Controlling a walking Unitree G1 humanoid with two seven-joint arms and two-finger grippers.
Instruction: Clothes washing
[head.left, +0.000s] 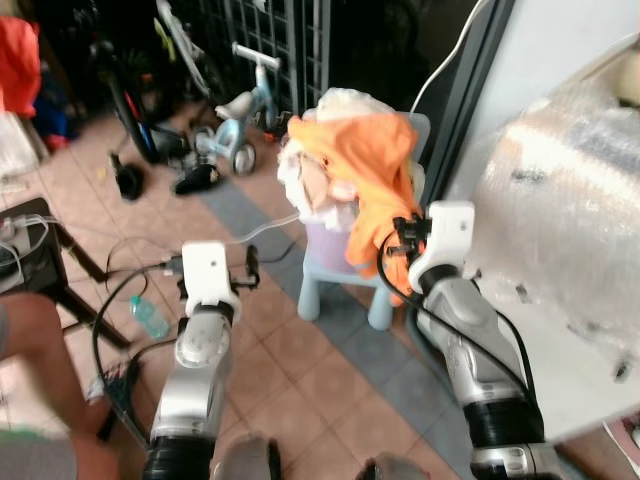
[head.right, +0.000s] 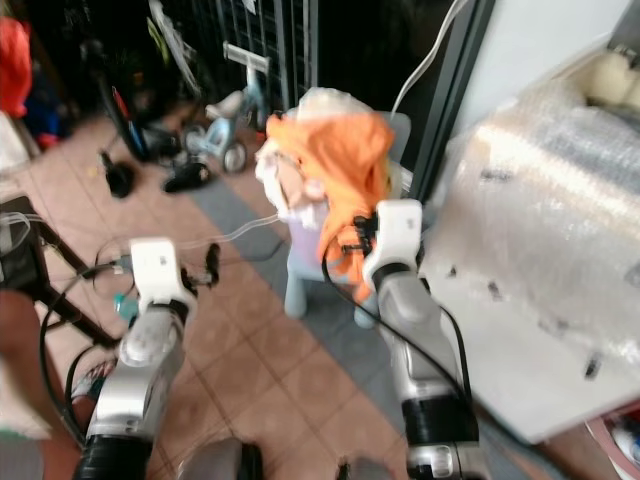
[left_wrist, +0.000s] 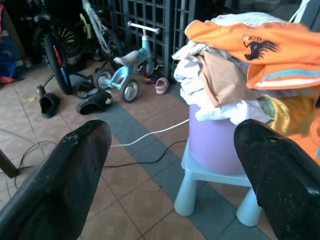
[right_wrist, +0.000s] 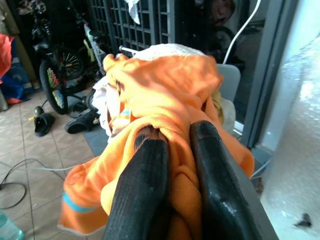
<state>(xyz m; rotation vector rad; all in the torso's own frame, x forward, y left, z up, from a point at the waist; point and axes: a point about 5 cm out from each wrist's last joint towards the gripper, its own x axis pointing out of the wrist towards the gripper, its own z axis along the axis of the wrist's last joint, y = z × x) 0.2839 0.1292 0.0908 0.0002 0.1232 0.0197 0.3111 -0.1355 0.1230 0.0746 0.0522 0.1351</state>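
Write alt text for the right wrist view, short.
The right gripper pinches a fold of an orange garment between its two black fingers, the cloth draped off a heaped laundry pile. Behind are tiled floor, a bicycle and a dark metal grille.

A home's tiled utility porch is indicated; a child's tricycle (head.left: 238, 125), bicycles (left_wrist: 55, 45) and sandals (left_wrist: 95, 101) are parked by a metal grille (left_wrist: 150, 20); laundry (head.left: 350, 160) is heaped on a plastic stool (left_wrist: 210, 185).

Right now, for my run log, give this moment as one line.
right gripper: shut on orange shirt | left gripper: open, idle | laundry pile: on purple bin | bin: on stool
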